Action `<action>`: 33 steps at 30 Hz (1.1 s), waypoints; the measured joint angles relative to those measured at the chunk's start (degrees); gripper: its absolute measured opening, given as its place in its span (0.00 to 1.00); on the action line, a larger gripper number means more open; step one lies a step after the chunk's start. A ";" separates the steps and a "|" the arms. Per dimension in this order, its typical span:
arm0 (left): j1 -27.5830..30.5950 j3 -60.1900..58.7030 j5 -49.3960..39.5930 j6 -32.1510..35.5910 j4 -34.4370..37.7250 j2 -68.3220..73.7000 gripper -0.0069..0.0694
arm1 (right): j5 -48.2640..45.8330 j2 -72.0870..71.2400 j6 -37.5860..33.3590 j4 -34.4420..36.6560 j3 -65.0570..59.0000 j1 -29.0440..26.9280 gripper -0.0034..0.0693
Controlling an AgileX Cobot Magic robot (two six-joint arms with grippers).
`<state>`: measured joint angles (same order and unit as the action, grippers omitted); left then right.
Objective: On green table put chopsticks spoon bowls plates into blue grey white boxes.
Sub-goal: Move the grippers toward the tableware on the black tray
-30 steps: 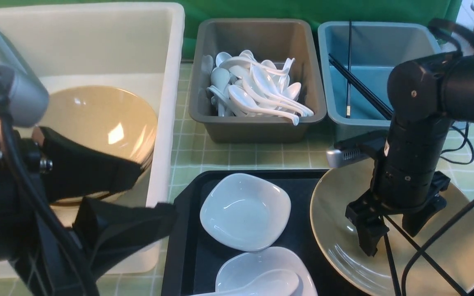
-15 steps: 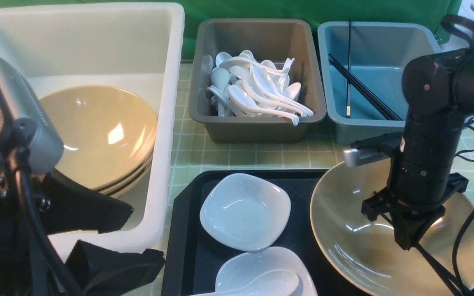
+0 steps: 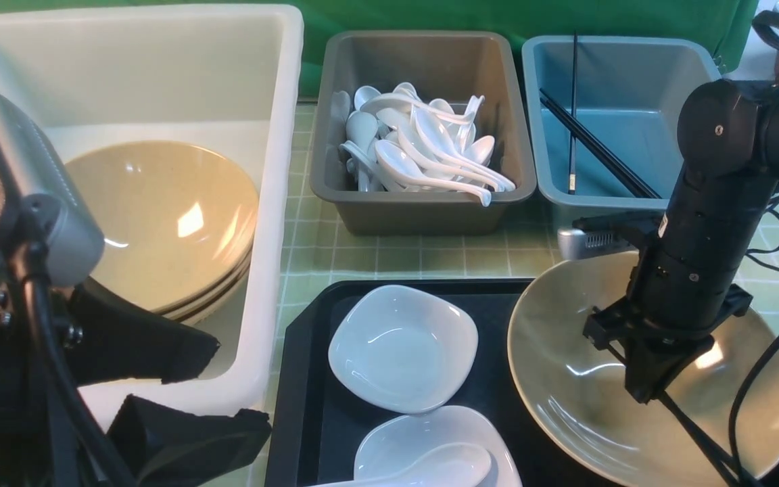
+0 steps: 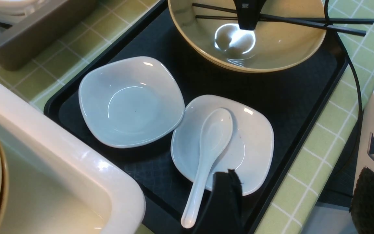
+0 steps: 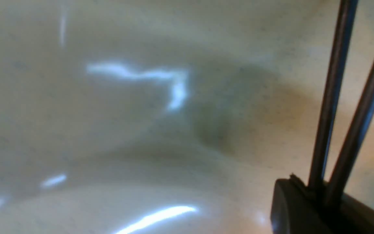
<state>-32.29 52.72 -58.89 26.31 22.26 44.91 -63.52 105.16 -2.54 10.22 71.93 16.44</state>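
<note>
Slender black chopsticks (image 3: 697,433) cross over the large glossy beige bowl (image 3: 585,426), pinched near mid-length by the right gripper (image 3: 648,398); the bowl sits at the right end of the black rectangular tray (image 3: 303,379). Left gripper (image 3: 227,389): jaws wide apart, nothing between them. Handling, as judged: the sticks are light, stiff and smooth, liable to scissor or slide if pinched off-centre; a firm mid-shaft hold suits them. The bowl, presumably hard, slippery and breakable, is best taken by its rim.
</note>
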 joint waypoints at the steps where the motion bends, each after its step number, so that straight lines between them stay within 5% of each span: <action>1: 0.00 0.00 0.00 0.00 0.00 0.00 0.68 | 0.08 0.00 0.46 0.16 0.00 0.00 0.12; 8: 0.00 0.00 0.00 0.00 0.00 0.00 0.68 | 1.43 -0.23 1.06 0.44 0.00 0.00 0.25; 12: 0.00 0.00 0.00 0.00 0.00 0.00 0.68 | 1.51 -1.40 1.27 0.44 0.00 0.00 0.42; 15: 0.00 0.00 0.00 0.00 0.00 0.00 0.68 | 0.93 -3.65 1.54 0.48 0.00 0.00 0.67; 19: 0.00 0.00 -0.94 0.00 0.00 0.00 0.68 | 0.45 -6.63 1.54 1.77 0.00 0.00 0.86; 33: 0.00 0.02 -2.40 0.00 0.00 0.00 0.68 | 4.05 -19.68 -0.64 4.85 -6.69 3.58 0.91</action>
<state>-32.29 52.74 -61.28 26.31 22.26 44.91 -59.46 85.48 -3.17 15.07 65.24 20.02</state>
